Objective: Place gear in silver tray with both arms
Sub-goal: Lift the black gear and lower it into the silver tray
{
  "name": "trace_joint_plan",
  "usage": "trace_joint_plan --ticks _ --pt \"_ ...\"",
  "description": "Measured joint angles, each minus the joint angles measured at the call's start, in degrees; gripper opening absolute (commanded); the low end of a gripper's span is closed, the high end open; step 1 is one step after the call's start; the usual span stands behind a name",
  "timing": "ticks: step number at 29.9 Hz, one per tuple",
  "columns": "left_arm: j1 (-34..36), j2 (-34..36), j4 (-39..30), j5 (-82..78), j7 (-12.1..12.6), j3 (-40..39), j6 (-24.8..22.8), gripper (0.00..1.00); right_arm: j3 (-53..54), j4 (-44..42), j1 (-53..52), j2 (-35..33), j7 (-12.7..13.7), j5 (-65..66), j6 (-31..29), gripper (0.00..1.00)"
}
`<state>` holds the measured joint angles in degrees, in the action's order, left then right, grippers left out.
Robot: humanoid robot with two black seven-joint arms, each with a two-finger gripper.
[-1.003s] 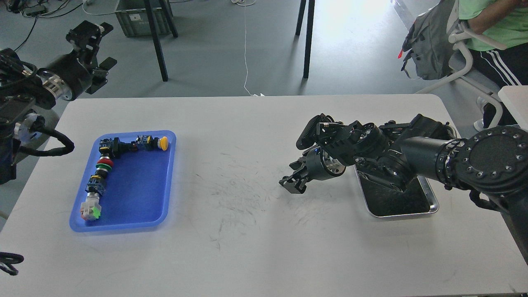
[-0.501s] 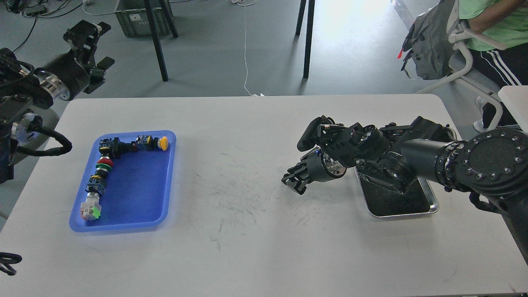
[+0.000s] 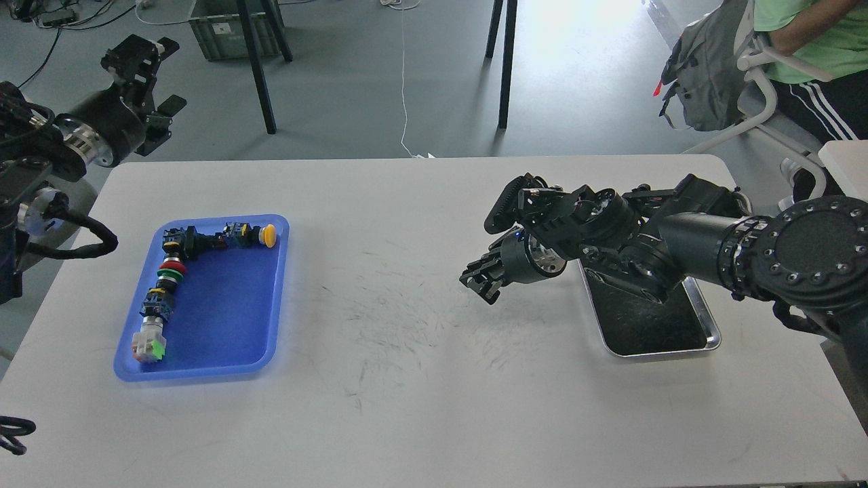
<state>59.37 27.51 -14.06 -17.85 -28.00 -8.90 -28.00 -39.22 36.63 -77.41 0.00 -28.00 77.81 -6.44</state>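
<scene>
The silver tray lies on the right of the white table, its far half hidden under my right arm. Its visible dark floor holds nothing. The gear is a row of several coloured push-button parts along the left and far sides of a blue tray on the left. My right gripper hovers over bare table just left of the silver tray, fingers slightly apart and empty. My left gripper is open and empty, held beyond the table's far left corner, well away from the blue tray.
The white table has scuff marks in its middle. Beyond it are black table legs, a grey crate and a seated person with a grey backpack at the far right.
My right gripper has risen a little and drifted slightly toward the far side. My left gripper has shifted slightly left and away. The trays and gear have not moved.
</scene>
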Motion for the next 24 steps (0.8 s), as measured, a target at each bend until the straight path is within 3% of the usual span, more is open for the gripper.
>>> trace_joint_plan --ticks 5,9,13,24 --pt "-0.55 -0.07 0.01 0.07 0.00 0.01 0.01 0.99 -0.23 0.72 -3.64 -2.78 -0.01 -0.13 -1.16 0.01" --pt "-0.88 -0.46 0.00 0.07 0.00 -0.01 0.01 0.99 -0.77 1.98 -4.78 -8.76 0.00 0.06 -2.10 0.01" --pt "-1.07 -1.01 0.00 0.09 0.00 -0.05 0.01 0.99 -1.43 5.87 -5.53 -16.03 0.00 0.88 -2.33 0.01" --pt "-1.25 -1.96 0.00 0.06 0.00 -0.15 0.00 0.99 -5.51 18.60 -6.43 -27.88 0.00 8.29 -2.27 0.01"
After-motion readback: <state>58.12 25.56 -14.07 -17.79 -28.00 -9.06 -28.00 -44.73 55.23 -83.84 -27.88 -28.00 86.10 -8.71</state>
